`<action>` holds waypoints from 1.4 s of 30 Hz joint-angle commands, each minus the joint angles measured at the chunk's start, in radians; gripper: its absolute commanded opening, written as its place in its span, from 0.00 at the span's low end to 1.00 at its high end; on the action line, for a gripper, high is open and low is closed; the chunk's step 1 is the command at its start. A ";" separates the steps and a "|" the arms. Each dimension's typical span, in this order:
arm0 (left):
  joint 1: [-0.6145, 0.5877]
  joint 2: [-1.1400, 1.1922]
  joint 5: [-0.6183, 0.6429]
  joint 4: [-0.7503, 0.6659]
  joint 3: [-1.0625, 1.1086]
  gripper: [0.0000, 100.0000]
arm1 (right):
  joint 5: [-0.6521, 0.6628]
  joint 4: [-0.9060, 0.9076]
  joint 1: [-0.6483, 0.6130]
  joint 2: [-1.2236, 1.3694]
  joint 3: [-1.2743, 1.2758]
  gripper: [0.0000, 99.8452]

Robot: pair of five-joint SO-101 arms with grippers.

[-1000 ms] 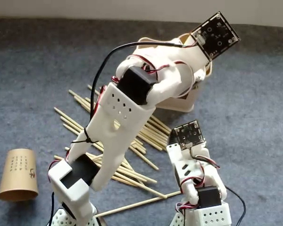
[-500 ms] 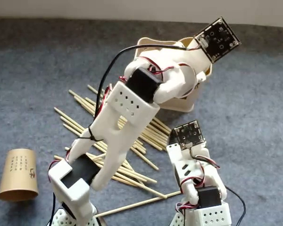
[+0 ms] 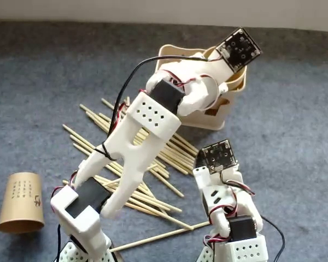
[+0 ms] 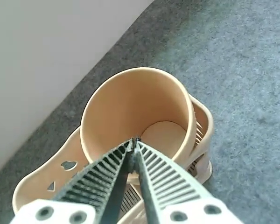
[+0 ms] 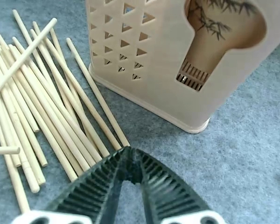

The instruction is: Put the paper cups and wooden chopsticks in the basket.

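Note:
My left gripper [image 4: 133, 141] is shut with nothing in it, over the near rim of a tan paper cup [image 4: 130, 105], which stands upright, mouth towards the camera, in the beige basket [image 4: 201, 122]. In the high view the left arm stretches to the basket [image 3: 208, 119] at the back. A second paper cup [image 3: 22, 202] lies on its side at the far left. Wooden chopsticks [image 3: 172, 155] lie scattered between the arms and the basket. My right gripper [image 5: 129, 153] is shut with nothing in it, low over the carpet beside the chopsticks [image 5: 51, 112] and near the basket [image 5: 144, 60]. A printed cup [image 5: 219, 28] shows through the basket's cutout.
Grey carpet covers the whole table. A pale wall runs along the back edge behind the basket. One long chopstick [image 3: 153, 238] lies apart near the arm bases. Open carpet lies to the right of the basket and at the left around the lying cup.
The left arm has stretched further out over the basket, and its wrist has shifted slightly left and lower. The right arm has stayed still.

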 commanded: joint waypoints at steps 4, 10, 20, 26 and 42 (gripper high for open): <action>-0.021 -0.027 -0.002 -0.054 -0.051 0.02 | 0.014 0.012 -0.007 -0.005 0.099 0.01; -0.015 -0.093 -0.002 0.095 -0.156 0.02 | 0.014 0.012 -0.007 -0.005 0.099 0.01; -0.147 -0.239 0.083 0.387 -0.182 0.02 | 0.014 0.012 -0.007 -0.005 0.099 0.01; -0.294 -0.331 0.201 0.539 -0.179 0.02 | 0.014 0.012 -0.007 -0.005 0.099 0.01; -0.777 -0.440 0.531 0.749 -0.061 0.02 | 0.014 0.012 -0.007 -0.005 0.099 0.01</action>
